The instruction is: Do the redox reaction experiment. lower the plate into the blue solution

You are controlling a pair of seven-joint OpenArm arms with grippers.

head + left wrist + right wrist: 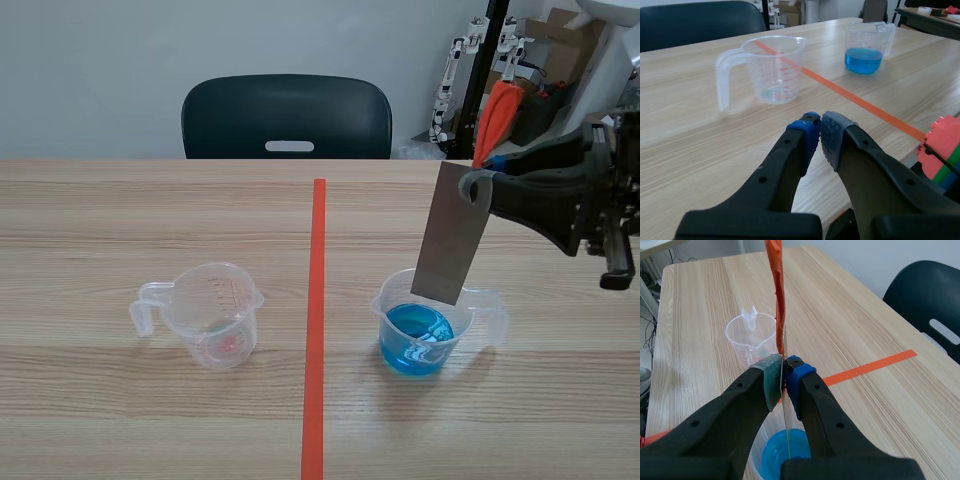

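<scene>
1. Right tool (pixel 784 371) is clenched on the grey plate (pixel 452 240) near its top, under an orange strap (pixel 497 115).
2. Tilted, the plate hangs with its lower edge at the rim of the cup of blue solution (pixel 418 338), above the liquid.
3. Left tool (pixel 819 132) is clenched on nothing over the desk (pixel 120 220), with a clear cup (pixel 775 70) ahead of it.

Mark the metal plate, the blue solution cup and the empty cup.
metal plate (pixel 452 240): scene view, middle of its flat face.
blue solution cup (pixel 418 350): scene view, front wall.
empty cup (pixel 218 322): scene view, front wall.
</scene>
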